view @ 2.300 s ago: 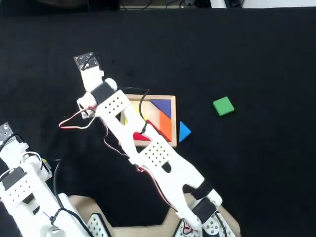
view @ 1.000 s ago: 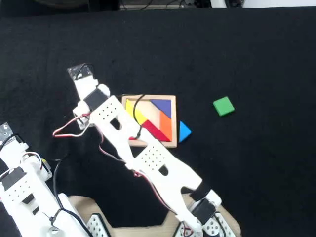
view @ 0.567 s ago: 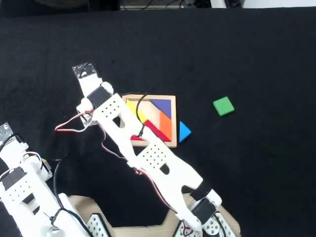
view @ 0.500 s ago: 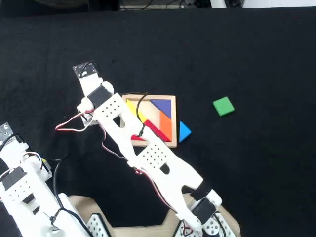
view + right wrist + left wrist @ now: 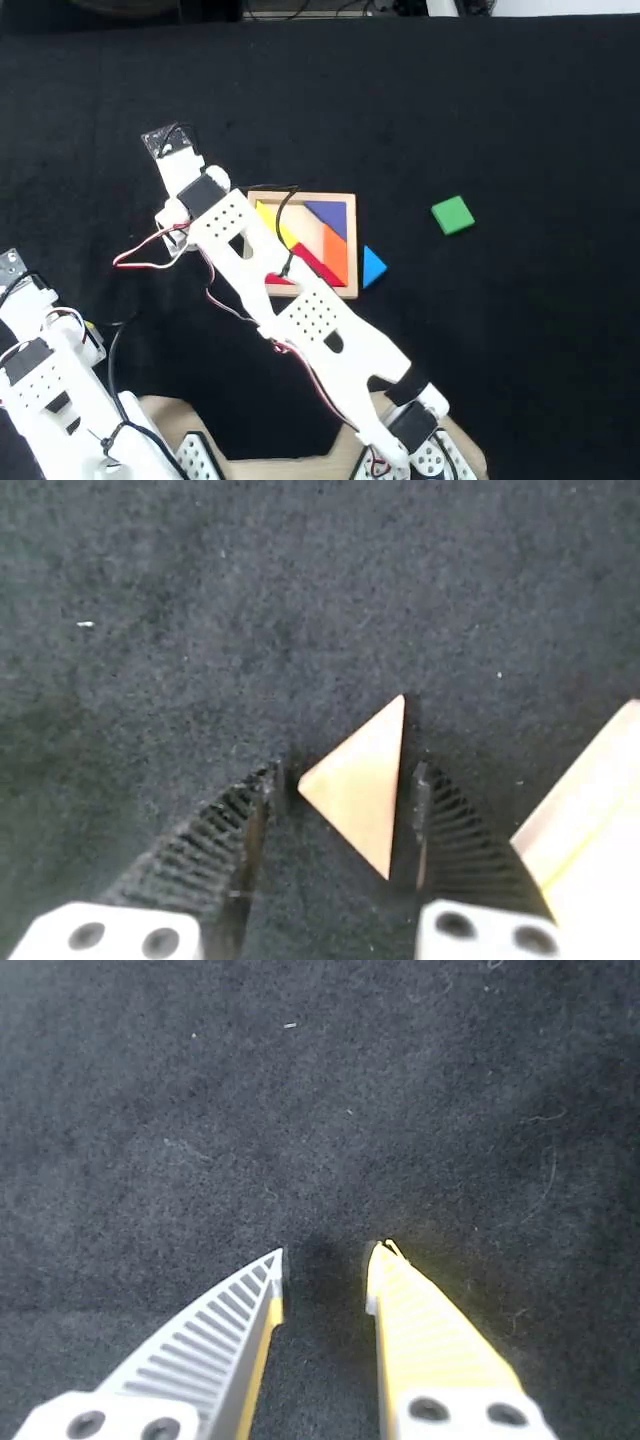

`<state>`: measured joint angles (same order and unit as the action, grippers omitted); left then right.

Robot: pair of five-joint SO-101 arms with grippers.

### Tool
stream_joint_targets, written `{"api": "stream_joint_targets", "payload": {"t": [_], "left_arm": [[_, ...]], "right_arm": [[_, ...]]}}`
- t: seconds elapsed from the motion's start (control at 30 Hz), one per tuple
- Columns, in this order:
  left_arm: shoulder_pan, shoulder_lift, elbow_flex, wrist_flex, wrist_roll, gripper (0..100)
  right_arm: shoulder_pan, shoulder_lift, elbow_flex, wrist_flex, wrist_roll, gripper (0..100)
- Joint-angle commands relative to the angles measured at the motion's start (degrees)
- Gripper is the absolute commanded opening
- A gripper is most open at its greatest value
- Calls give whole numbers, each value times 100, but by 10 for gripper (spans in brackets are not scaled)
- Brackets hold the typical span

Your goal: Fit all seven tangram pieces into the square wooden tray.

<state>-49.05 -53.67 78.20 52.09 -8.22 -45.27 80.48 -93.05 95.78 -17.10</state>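
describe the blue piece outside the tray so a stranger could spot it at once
Find the square wooden tray in the middle of the black cloth. Just outside its right edge in the high view, near the lower corner, lies a light blue triangle. Unlike the green square farther right, it lies beside the tray.

Lighting even, from above. The black cloth (image 5: 520, 110) swallows most of it, so shadows barely register in the high view. The white arm shells (image 5: 330, 330) run bright (near washed-out). Wrist views: a soft dark patch lies under the left gripper (image 5: 325, 1255) tips; the pale triangle (image 5: 358, 785) glows, dark-rimmed.
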Motion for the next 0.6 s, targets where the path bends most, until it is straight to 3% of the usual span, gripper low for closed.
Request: {"api": "stream_joint_targets", "payload": {"t": [0.0, 0.37, 0.57], "left_arm": [[-40, -88, -40, -62, 53, 148], [-40, -88, -40, -62, 53, 148], [-40, -88, -40, -62, 53, 148]], "right_arm": [[0, -31, -198, -141, 70, 198], [0, 48, -224, -141, 105, 196], [0, 57, -242, -141, 105, 95]]}}
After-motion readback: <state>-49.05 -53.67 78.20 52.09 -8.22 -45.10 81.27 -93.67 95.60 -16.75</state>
